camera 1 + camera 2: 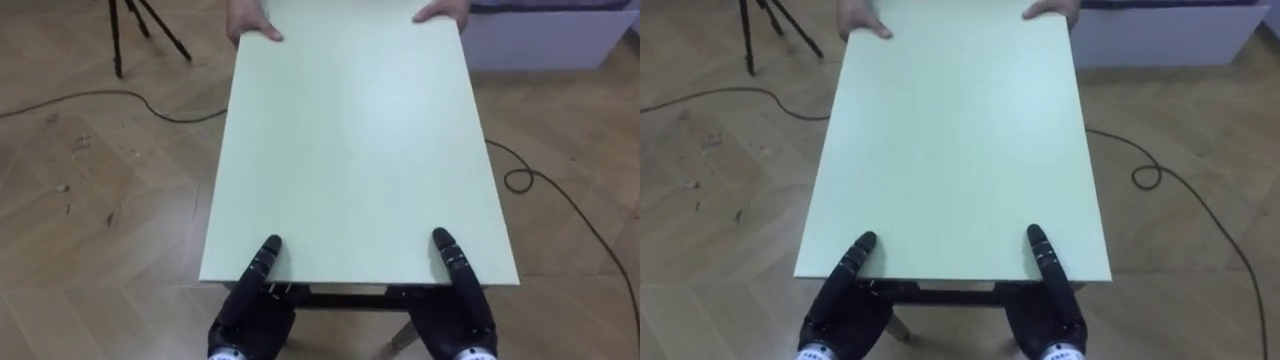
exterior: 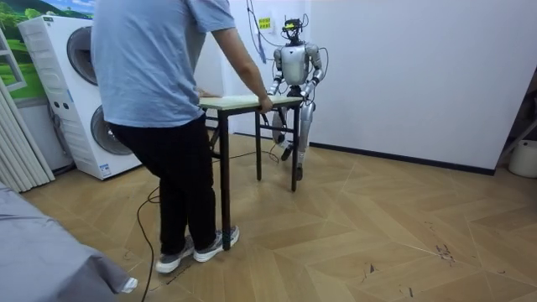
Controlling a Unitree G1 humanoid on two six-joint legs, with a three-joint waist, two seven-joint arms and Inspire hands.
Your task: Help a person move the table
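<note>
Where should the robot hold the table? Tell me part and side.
The table by its near short edge, from the robot's side, near both corners: the top is flat and thin, and the person's hands hold the far edge.

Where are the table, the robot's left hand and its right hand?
table (image 1: 350,150): left eye view, bare middle of its top.
left hand (image 1: 245,315): left eye view, dark body of the hand at the table's near edge.
right hand (image 1: 460,320): left eye view, dark body of the hand at the near edge.
</note>
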